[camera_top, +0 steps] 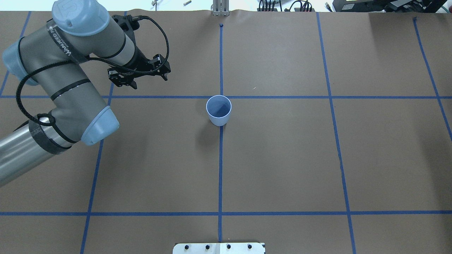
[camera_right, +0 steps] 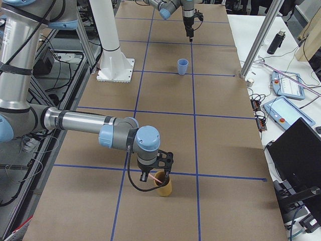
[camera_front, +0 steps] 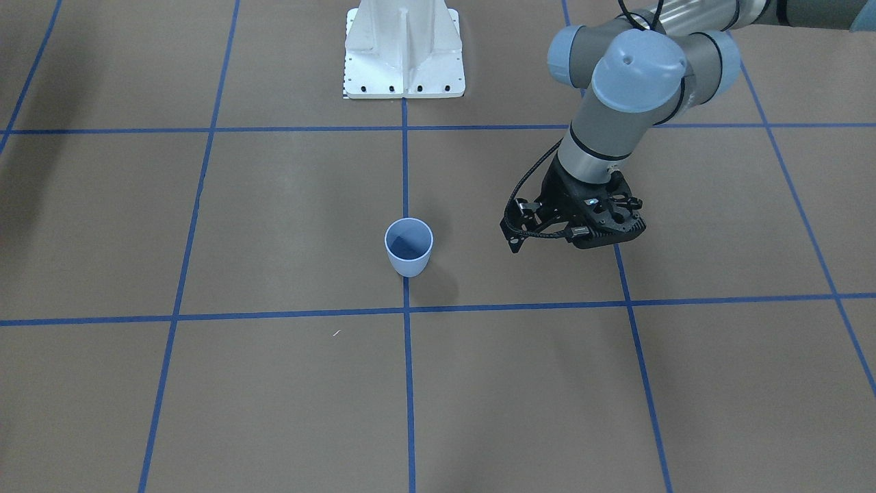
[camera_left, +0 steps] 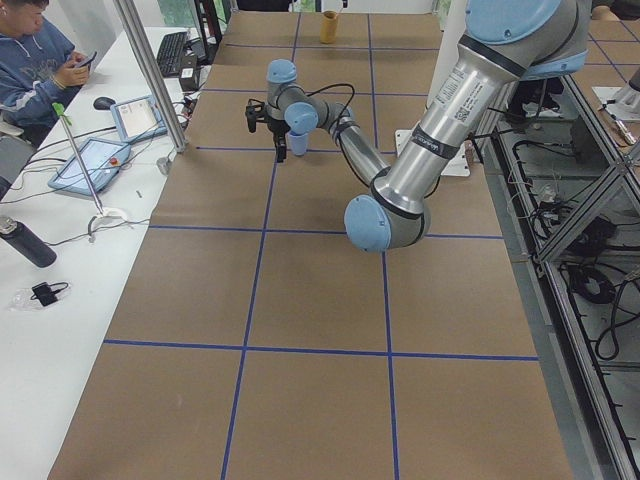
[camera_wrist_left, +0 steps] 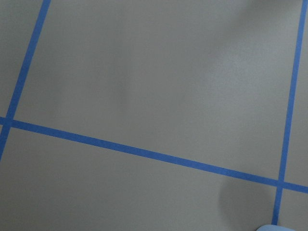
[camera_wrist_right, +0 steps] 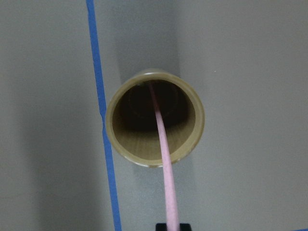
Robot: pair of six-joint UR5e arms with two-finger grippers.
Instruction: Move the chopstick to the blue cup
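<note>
The chopstick (camera_wrist_right: pixel 162 149) is pale pink and stands tilted in a tan cup (camera_wrist_right: pixel 111 127), bottom centre of the exterior right view. Its lower end sits deep in the cup's dark bottom. The shaft crosses the near rim and runs to the bottom edge of the right wrist view. There it meets one dark block, the right gripper (camera_wrist_right: pixel 172 226), w/ no gap showing either side of the stick, so I read the claw as pinching the stick's top end. The blue cup (camera_top: pixel 219 120) is upright and empty, mid-table on the centre tape line (camera_top: pixel 220 169), well apart from the tan cup.

Step in hand, by my read: draw the stick out of the tan cup. To do it well:
- Lift along the stick's own line till the lower tip clears the rim, else it drags the rim and tips the light cup.
- Keep the grip firm, as a thin stick can swivel btwn the pads.
- Carry it over near vertical and centre the tip over the blue cup's mouth before lowering.
- Release low. A long stick in a small cup may lever it over.

Right arm: low, forearm stretched near-level across the lower left of the exterior right view, wrist bent down over the tan cup. Left arm: enters upper left of the overhead view. The left gripper (camera_top: pixel 140 72) hangs above bare table, left of the blue cup and not touching it. Its claw is spread.
</note>
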